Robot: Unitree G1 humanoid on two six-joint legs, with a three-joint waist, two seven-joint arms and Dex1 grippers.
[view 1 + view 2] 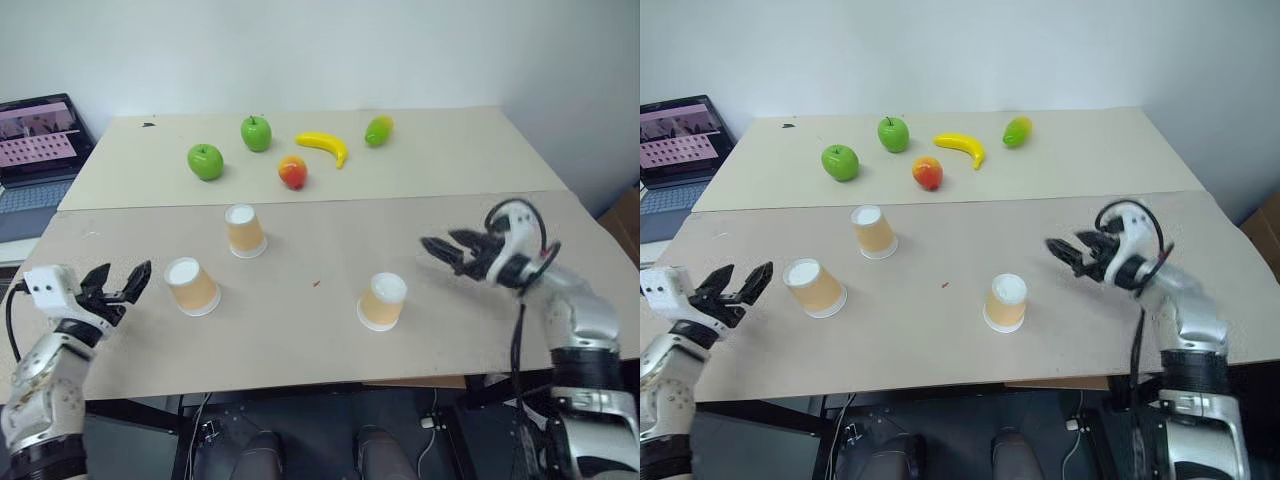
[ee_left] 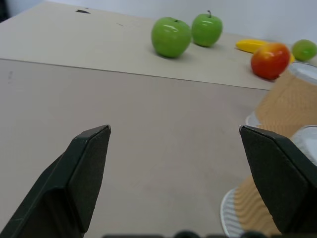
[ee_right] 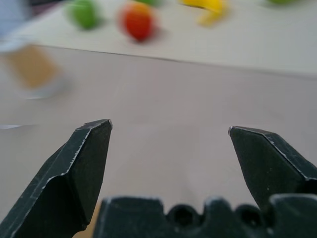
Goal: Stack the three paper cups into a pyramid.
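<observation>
Cups: three tan paper cups [image 1: 190, 286] [image 1: 244, 231] [image 1: 382, 301] stand upside down, apart, on the bench [image 1: 300, 330].
Left gripper [image 1: 128, 283]: fingers wide, empty.
Right gripper [image 1: 447, 251]: fingers wide, empty.
Risk: a hard squeeze could crush or tip a light cup.

Three paper cups [image 1: 245, 230] stand apart on the near table [image 1: 300, 340] — fruit [image 1: 292, 171] lies behind.

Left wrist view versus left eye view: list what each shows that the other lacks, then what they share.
Left wrist view: close-up of the left gripper's open fingers, one covering part of the nearest cup. Left eye view: third cup, open right gripper, laptop. Shared: nearest cup, farther cup, green apples, red apple, banana.
</observation>
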